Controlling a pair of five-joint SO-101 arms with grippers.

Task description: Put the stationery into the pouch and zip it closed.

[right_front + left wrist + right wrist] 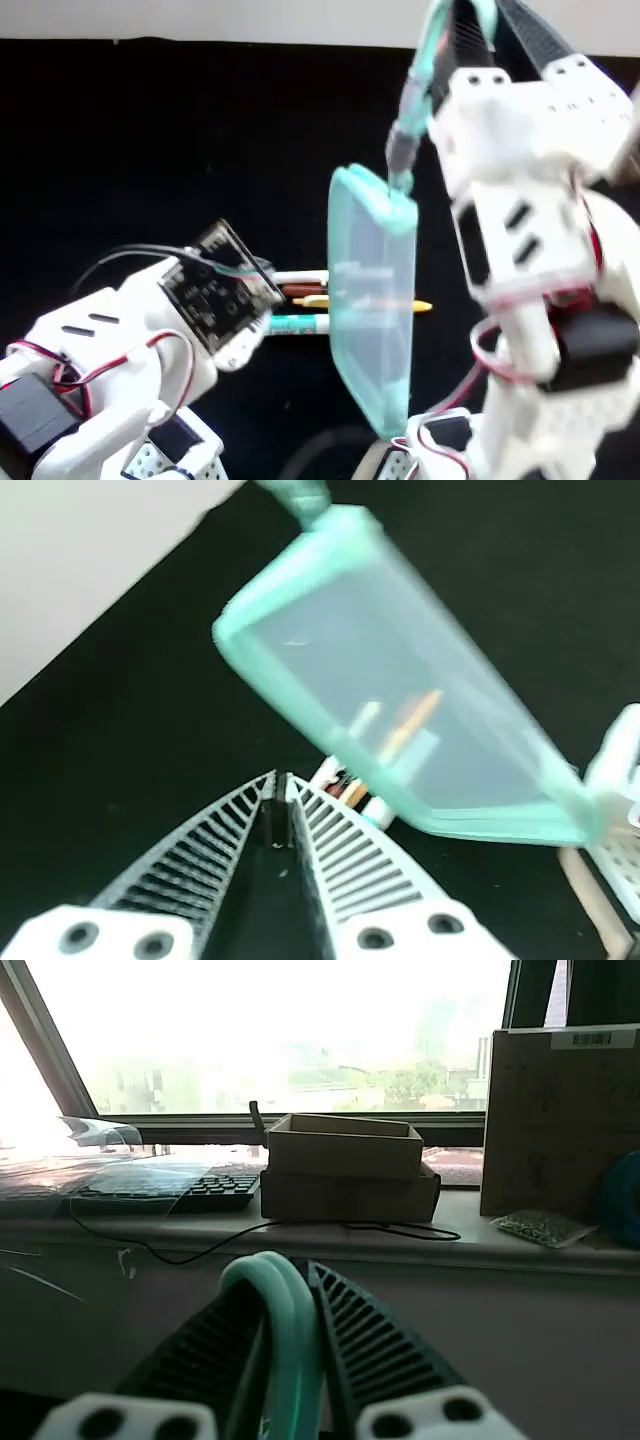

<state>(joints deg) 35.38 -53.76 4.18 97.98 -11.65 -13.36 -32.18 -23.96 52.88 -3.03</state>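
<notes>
Left arm [110, 340]: placed low at the near edge of the desk [150, 150], with its wrist turned toward the middle.
Left jaws: held together, with nothing seen between them; the tips are just beside the near ends of the pens.
Pens [298, 292]: several pens and a yellow pencil are laid side by side on the black desk. In the left wrist view, their ends [345, 785] are seen right beyond the jaw tips.
Pouch [372, 310]: a clear, mint-green pouch is hung upright over the desk and is crossed over the pens. The pencil is seen through its wall [390, 710], and its yellow tip comes out at the far side, so the pens are outside the pouch. Whether its lower corner touches the desk cannot be told.
Strap [425, 55]: a green loop is fixed at the top corner of the pouch and is led up to the right arm [530, 200].
Right jaws: clamped on the strap [285, 1310], high above the desk, so the pouch is carried by this loop.
Behind: two cardboard boxes [345, 1165] are stacked on a ledge under a window [270, 1030], and a keyboard [190, 1192] is set beside them.
</notes>
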